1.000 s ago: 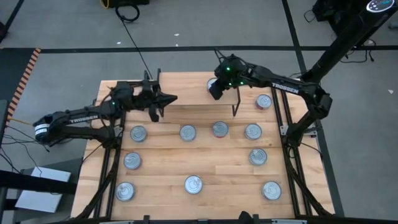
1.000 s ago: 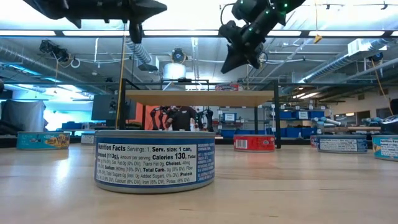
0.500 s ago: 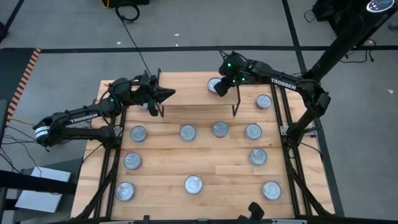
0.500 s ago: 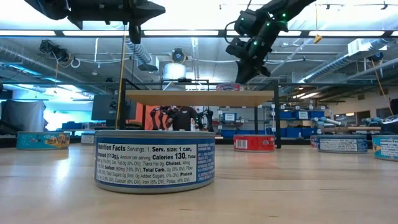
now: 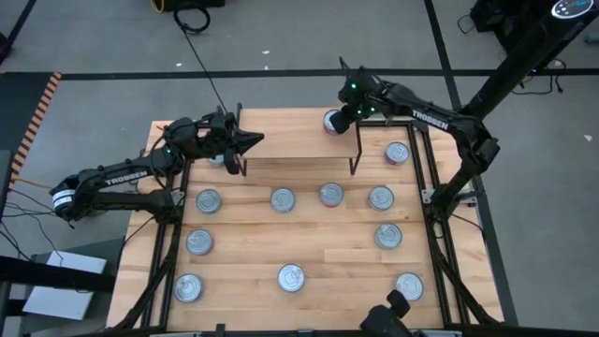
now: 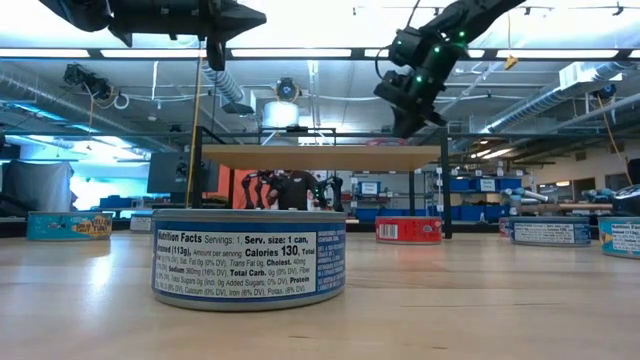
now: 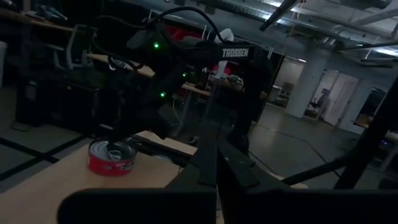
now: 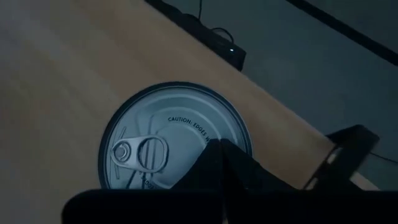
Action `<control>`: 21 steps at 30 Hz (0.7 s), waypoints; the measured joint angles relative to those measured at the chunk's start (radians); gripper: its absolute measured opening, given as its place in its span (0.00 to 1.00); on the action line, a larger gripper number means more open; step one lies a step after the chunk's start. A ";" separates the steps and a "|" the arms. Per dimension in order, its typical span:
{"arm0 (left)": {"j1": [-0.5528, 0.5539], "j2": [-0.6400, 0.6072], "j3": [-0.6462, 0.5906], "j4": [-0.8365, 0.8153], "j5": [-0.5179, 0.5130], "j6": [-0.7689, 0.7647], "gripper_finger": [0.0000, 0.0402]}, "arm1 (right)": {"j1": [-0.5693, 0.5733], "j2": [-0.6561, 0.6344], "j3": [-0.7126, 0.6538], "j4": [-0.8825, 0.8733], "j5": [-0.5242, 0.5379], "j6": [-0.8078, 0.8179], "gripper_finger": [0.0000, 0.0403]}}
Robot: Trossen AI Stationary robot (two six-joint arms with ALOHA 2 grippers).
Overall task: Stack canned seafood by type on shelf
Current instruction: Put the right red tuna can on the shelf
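Hovering over the shelf, both sets of fingers pressed together, empty.
Right gripper hangs above a red-labelled can at the shelf's far right corner; left gripper waits at the shelf's left end.

We're looking at a big open workshop with a grey floor crossed by dark tape lines, plus an orange-striped strip at the left edge of the overhead frame. Black cables trail across the floor near the top. From table height, long ceiling light strips glow across the upper frame, with pipes and ducts on the right and blue bins on racks in the background.
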 joint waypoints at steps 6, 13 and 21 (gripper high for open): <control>0.000 0.000 0.000 -0.018 -0.001 0.001 0.01 | -0.037 0.000 0.000 0.000 0.002 -0.003 0.00; 0.000 0.000 0.000 -0.029 -0.002 0.001 0.01 | -0.059 0.000 0.000 0.002 0.003 -0.008 0.00; 0.000 0.000 0.000 -0.030 -0.002 0.001 0.01 | -0.060 0.000 0.000 0.029 0.003 0.001 0.00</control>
